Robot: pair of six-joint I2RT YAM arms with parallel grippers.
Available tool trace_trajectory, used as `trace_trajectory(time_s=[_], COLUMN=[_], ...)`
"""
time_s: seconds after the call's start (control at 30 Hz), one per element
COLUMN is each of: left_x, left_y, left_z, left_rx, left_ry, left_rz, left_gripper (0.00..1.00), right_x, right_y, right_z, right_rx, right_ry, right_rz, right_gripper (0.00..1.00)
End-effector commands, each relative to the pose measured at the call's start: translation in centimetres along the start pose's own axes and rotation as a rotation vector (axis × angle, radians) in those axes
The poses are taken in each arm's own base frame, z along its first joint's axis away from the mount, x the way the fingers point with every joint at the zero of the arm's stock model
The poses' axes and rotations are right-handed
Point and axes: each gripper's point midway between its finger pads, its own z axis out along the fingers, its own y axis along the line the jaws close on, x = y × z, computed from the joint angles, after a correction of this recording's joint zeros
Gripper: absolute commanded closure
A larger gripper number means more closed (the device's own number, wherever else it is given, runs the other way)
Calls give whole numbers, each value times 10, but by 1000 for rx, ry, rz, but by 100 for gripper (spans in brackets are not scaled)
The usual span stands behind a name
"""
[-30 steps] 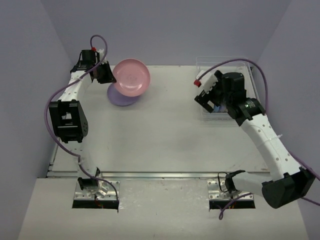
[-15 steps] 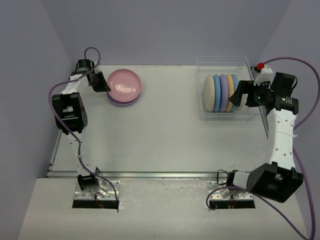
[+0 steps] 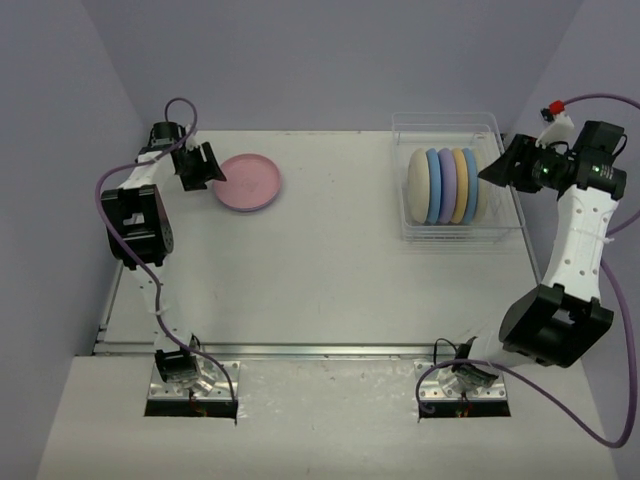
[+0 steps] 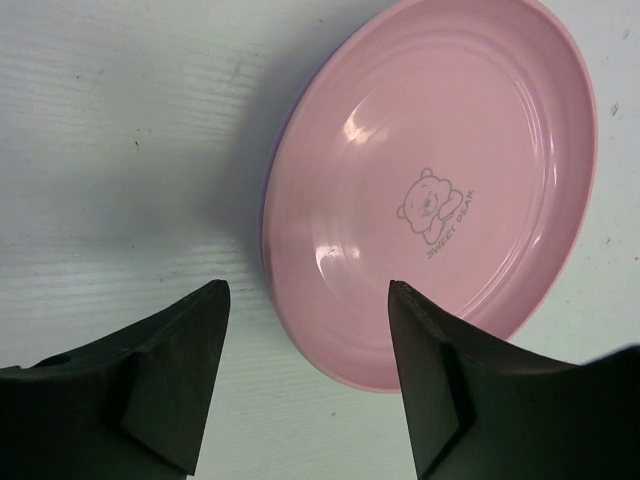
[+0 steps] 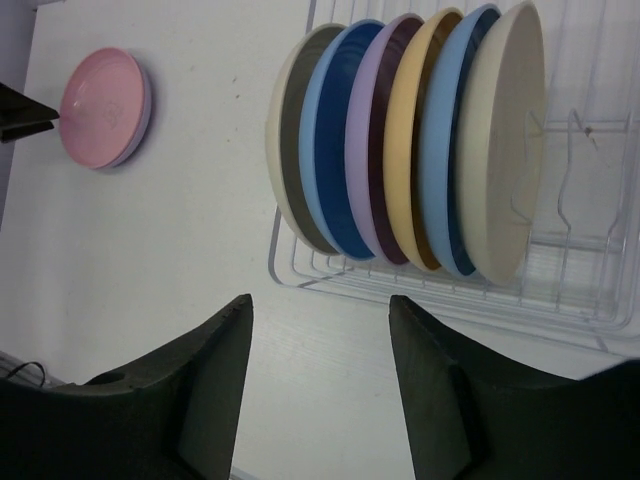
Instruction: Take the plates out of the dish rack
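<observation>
A pink plate (image 3: 247, 182) with a bear print (image 4: 430, 190) lies flat at the table's far left, on top of a lavender plate whose edge (image 5: 146, 108) just shows. My left gripper (image 3: 207, 167) (image 4: 305, 300) is open just left of the pink plate's rim, touching nothing. The clear dish rack (image 3: 447, 120) (image 5: 580, 290) at the far right holds several plates (image 3: 445, 186) (image 5: 400, 150) on edge: cream, blue, lavender, yellow. My right gripper (image 3: 492, 172) (image 5: 320, 305) hangs open beside the rack's right end, empty.
The white table (image 3: 330, 270) ends at a metal strip along its near edge (image 3: 320, 350). Lavender walls close in the back and both sides. The right arm's upright link (image 3: 575, 240) stands past the table's right edge, and purple cables trail from both arms.
My left gripper has opened and let go of the pink plate, which now lies flat on the lavender one. The right arm swung from the rack's left side to its right end.
</observation>
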Motion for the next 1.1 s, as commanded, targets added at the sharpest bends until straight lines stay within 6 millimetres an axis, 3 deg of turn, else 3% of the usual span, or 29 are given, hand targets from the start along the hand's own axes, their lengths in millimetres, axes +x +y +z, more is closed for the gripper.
trace_trajectory(time_s=[0.0, 0.23, 0.33, 0.43, 0.5, 0.63, 0.77, 1.07], left_x=[-22, -39, -38, -28, -25, -1, 10, 15], left_y=[-16, -50, -72, -90, -111, -133, -151, -149], left_z=[-30, -87, -114, -128, -153, -166, -174, -167], left_rx=[22, 90, 92, 73, 91, 129, 182, 185], left_ry=[-80, -180, -230, -258, -322, -334, -327, -285], left_rz=[32, 161, 281, 379, 451, 504, 514, 494], left_gripper=[35, 27, 17, 9, 3, 0, 0, 0], right_x=[-24, -34, -37, -36, -32, -23, -16, 1], right_y=[1, -25, -32, -45, -55, -71, -84, -96], right_z=[-2, 15, 20, 31, 39, 52, 64, 83], right_rx=[-28, -61, -72, -80, -81, -77, -78, -114], right_ry=[-15, 42, 67, 107, 136, 174, 202, 256], right_rz=[-14, -35, -42, -55, -53, -61, -61, -53], right_gripper=[46, 58, 61, 62, 65, 67, 69, 71])
